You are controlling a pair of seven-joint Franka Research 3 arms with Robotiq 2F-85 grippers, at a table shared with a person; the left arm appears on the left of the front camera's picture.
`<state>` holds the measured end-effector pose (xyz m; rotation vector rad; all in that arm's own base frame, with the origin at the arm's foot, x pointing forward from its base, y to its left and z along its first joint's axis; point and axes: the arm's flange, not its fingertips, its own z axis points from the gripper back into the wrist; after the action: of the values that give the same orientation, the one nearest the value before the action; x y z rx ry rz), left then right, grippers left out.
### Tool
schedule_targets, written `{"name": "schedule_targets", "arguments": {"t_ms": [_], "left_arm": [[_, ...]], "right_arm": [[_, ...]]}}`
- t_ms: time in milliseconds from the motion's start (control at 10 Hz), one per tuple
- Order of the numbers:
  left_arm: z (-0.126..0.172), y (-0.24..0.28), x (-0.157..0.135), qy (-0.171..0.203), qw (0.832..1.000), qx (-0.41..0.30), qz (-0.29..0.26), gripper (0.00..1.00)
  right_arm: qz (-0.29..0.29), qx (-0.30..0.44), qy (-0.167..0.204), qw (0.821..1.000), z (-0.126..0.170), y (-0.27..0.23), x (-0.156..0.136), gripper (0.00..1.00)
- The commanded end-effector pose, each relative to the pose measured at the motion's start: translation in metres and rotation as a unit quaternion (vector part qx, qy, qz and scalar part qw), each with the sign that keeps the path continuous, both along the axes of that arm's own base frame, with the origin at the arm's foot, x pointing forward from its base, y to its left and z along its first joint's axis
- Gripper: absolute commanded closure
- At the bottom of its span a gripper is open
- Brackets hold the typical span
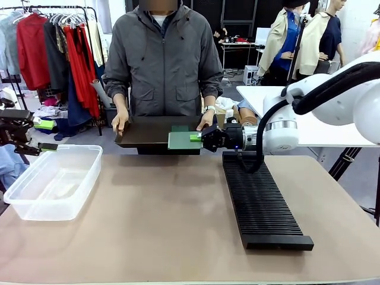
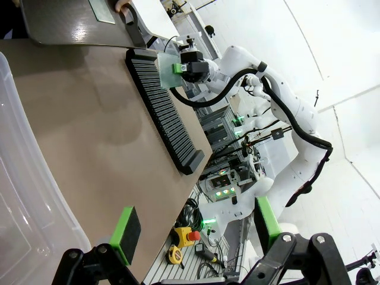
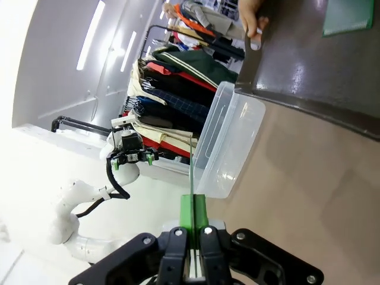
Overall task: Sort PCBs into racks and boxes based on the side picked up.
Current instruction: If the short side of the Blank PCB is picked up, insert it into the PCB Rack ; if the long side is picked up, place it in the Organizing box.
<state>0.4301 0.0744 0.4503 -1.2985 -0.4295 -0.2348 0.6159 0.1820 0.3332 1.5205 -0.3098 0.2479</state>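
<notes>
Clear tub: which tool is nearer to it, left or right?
Left. The left tool hangs open just past the clear tub's far left corner. The right tool is well off to the tub's right, shut on a PCB at the person's tray.

Tub (image 1: 24,208): clear plastic, glossy, smooth. Rack (image 1: 261,202): black, matt, finely ribbed. Tray (image 1: 145,133): dark, smooth, with a soft sheen. Table (image 1: 154,231): tan, matt, even. PCB (image 1: 180,141) that I pinch in my right pincer (image 1: 197,138): green board, smooth, dull; my pads (image 3: 200,214) are matt green
</notes>
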Motion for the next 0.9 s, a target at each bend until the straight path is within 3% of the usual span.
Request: {"name": "schedule_targets", "arguments": {"t_ms": [0, 200, 400, 800], "left_arm": [[0.003, 0.001, -0.001, 0.004, 1.000, -0.004, 0.000, 0.00], [0.003, 0.001, -0.001, 0.004, 1.000, -0.004, 0.000, 0.00], [0.003, 0.001, -0.001, 0.004, 1.000, -0.004, 0.000, 0.00], [0.003, 0.001, -0.001, 0.004, 1.000, -0.004, 0.000, 0.00]], "right_arm": [[-0.004, -0.001, -0.034, 0.999, 0.012, -0.033, -0.012, 1.00], [-0.022, -0.007, -0.062, 0.998, 0.012, -0.072, -0.017, 1.00], [-0.013, -0.002, -0.114, 0.993, 0.012, -0.115, -0.013, 1.00], [-0.008, 0.020, -0.280, 0.960, 0.000, -0.175, -0.011, 1.00]]}}
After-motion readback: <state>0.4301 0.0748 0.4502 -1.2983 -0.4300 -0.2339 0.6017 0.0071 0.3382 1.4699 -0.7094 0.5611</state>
